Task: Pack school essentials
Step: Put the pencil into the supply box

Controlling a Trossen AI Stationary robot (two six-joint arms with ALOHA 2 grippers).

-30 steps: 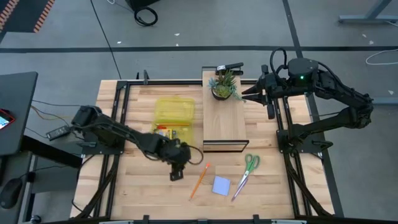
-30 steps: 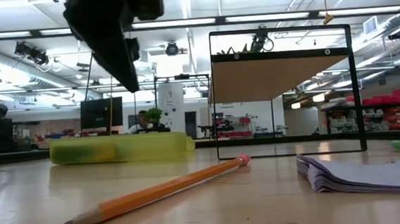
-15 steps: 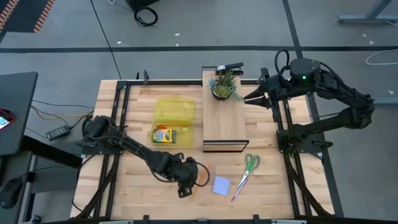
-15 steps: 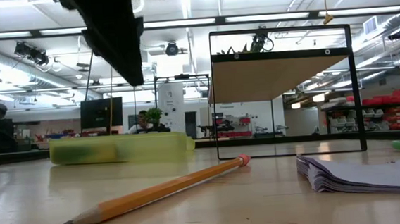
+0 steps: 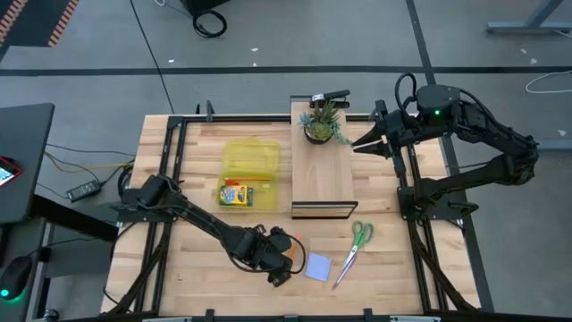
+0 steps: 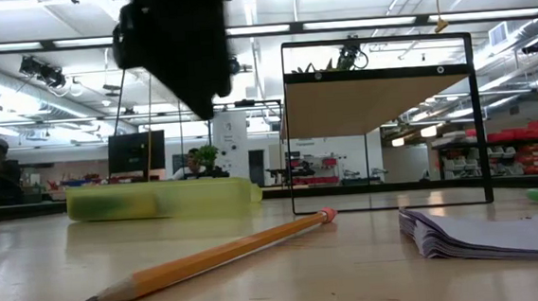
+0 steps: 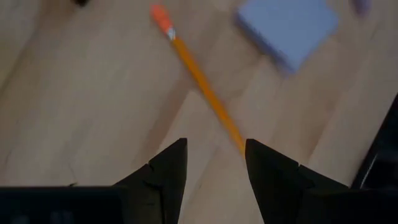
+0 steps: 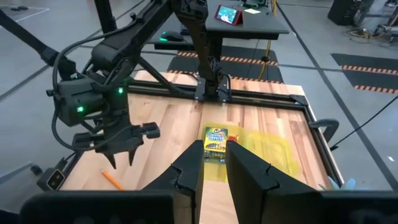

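Two arms are in my view; my left gripper [image 5: 280, 271] hangs just above the orange pencil [image 7: 199, 87] near the table's [image 5: 197, 268] front edge, fingers [image 7: 168, 168] parted with nothing between them, the pencil's shaft running between the tips. Light blue sticky-note pad [image 5: 318, 266] lies just beside the gripper; green-handled scissors [image 5: 355, 246] rest beyond the pad; the crayon box [image 5: 236, 193] sits in the yellow case [image 5: 250, 161]. My right gripper [image 5: 360, 143] waits near the potted plant [image 5: 322, 125] on the shelf [image 5: 322, 174]; its fingers [image 8: 186, 174] stand narrowly apart, empty.
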